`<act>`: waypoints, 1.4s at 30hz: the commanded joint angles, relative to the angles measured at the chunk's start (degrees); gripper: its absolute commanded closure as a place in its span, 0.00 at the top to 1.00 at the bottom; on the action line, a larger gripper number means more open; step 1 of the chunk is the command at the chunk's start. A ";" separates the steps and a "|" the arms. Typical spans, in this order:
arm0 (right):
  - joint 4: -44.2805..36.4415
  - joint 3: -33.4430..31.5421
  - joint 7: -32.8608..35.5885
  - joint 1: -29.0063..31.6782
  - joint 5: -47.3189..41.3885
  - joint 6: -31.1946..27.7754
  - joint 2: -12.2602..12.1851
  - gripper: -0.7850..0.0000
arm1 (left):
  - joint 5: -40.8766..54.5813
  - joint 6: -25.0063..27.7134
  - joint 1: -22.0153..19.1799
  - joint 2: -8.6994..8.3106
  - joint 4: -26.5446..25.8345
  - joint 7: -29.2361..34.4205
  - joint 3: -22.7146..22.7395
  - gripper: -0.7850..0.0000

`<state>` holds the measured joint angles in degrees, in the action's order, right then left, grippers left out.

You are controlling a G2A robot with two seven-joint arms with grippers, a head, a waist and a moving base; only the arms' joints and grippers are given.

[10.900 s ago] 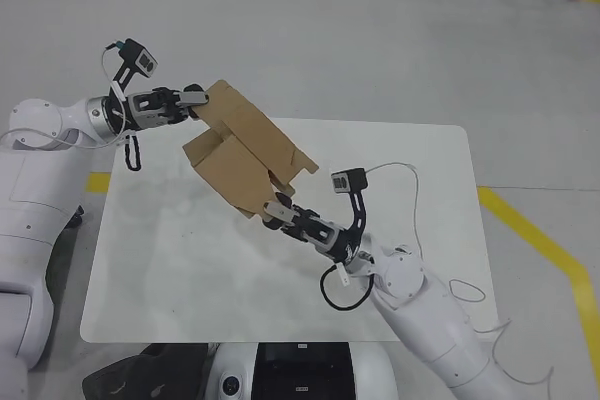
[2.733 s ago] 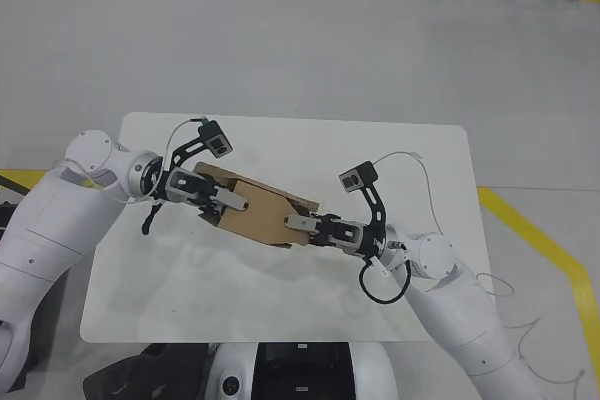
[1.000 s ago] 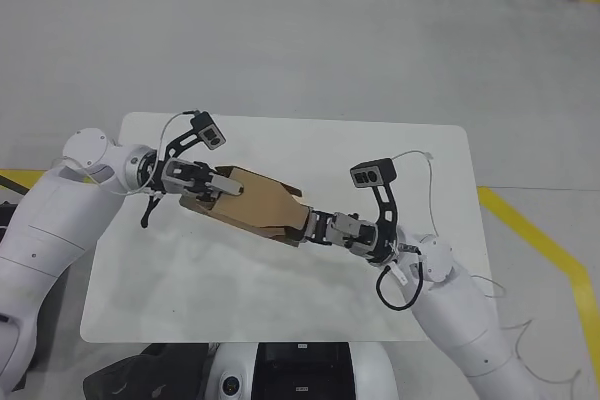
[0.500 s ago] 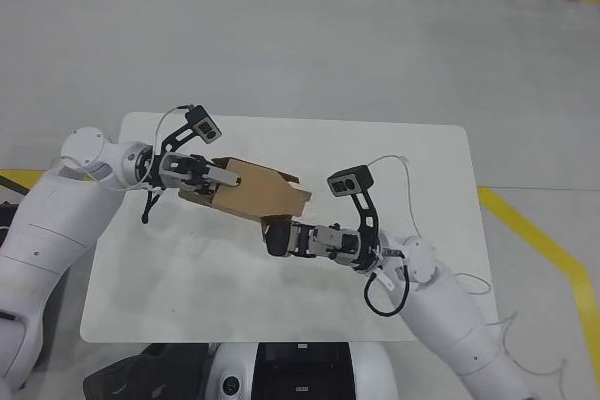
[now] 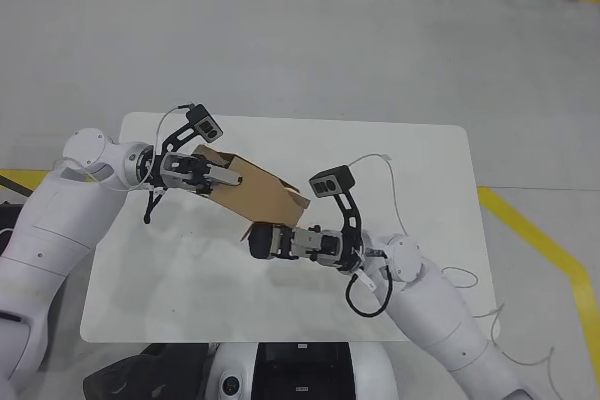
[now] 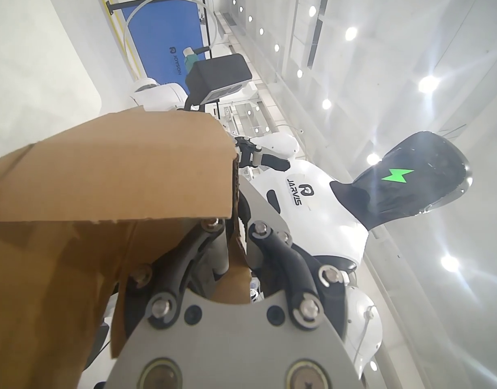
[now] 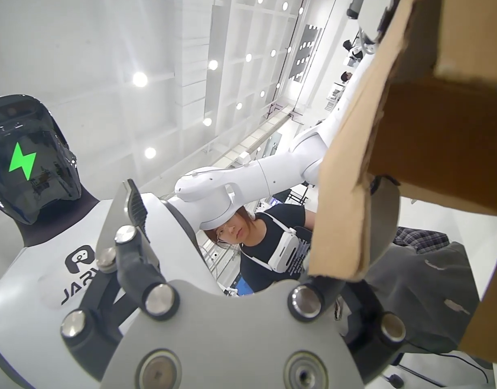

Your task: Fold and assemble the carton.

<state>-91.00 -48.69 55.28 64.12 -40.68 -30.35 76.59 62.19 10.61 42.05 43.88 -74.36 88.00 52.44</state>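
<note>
The brown carton (image 5: pixel 255 190) hangs folded and tilted above the middle of the white table (image 5: pixel 430 170). My left gripper (image 5: pixel 218 176) is at its far left end. In the left wrist view this gripper (image 6: pixel 232 228) is shut on one cardboard panel edge, and the carton's flat face (image 6: pixel 110 172) spreads beyond it. My right gripper (image 5: pixel 260 241) sits just under the carton's near edge. In the right wrist view it (image 7: pixel 252 204) stands open. One finger (image 7: pixel 131 204) is bare, and the other is hidden behind a hanging flap of the carton (image 7: pixel 354 188).
Bare tabletop lies to the right (image 5: pixel 420 200) and along the front (image 5: pixel 180 290). The right arm's wrist camera (image 5: pixel 330 182) stands close beside the carton's right corner. A yellow floor line (image 5: pixel 540 240) runs past the table's right side.
My right gripper has left the carton's right end, opened, and slid left under its near edge. The left gripper has let go and gripped the carton again, and the carton has tilted and shifted toward the front.
</note>
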 commanded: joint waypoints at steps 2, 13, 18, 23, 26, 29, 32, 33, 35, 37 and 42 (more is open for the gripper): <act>0.16 -0.02 -0.17 0.07 0.10 -0.15 0.11 1.00 | -0.12 -0.21 0.32 0.10 -0.11 0.00 0.44 0.00; 0.45 -5.44 -0.65 2.29 -0.30 -0.57 -0.76 1.00 | -0.64 -1.45 1.65 -0.07 -0.82 0.00 2.03 0.00; -0.36 -7.64 -0.59 3.07 -0.59 -1.01 -1.09 1.00 | -1.30 -2.08 2.39 -0.39 -1.91 0.00 2.34 0.00; -1.02 -9.15 -1.11 3.13 -0.40 -1.40 -1.22 1.00 | -2.29 -2.54 3.05 -0.70 -3.49 0.00 2.26 0.00; -1.15 -9.87 -1.51 3.18 -0.23 -1.72 -1.26 1.00 | -2.87 -2.83 3.40 -0.86 -4.41 0.00 2.00 0.00; -1.15 -10.42 -1.72 3.29 -0.13 -1.86 -1.29 1.00 | -3.28 -3.16 3.68 -1.02 -5.35 0.00 1.64 0.00; -1.07 -10.93 -1.78 3.44 -0.13 -2.07 -1.33 1.00 | -3.31 -3.82 3.88 -1.21 -6.23 0.00 1.19 0.00; -1.05 -11.14 -1.81 3.50 -0.12 -2.16 -1.35 1.00 | -3.36 -3.96 3.89 -1.30 -6.41 0.00 1.10 0.00; -1.09 -11.54 -1.68 3.65 -0.33 -2.25 -1.39 1.00 | -3.51 -4.17 3.89 -1.49 -6.64 0.00 0.93 0.00; -1.11 -11.86 -1.39 3.75 -0.51 -2.16 -1.44 1.00 | -3.57 -4.37 3.91 -1.67 -6.96 0.00 0.68 0.00; -1.04 -11.85 -0.36 3.57 -0.59 -1.10 -1.46 1.00 | -4.46 -4.80 3.61 -2.05 -8.17 0.00 -0.43 0.00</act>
<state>-92.09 -60.66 54.65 67.80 -41.43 -31.77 75.12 57.84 5.87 45.74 41.87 -82.36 88.00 52.21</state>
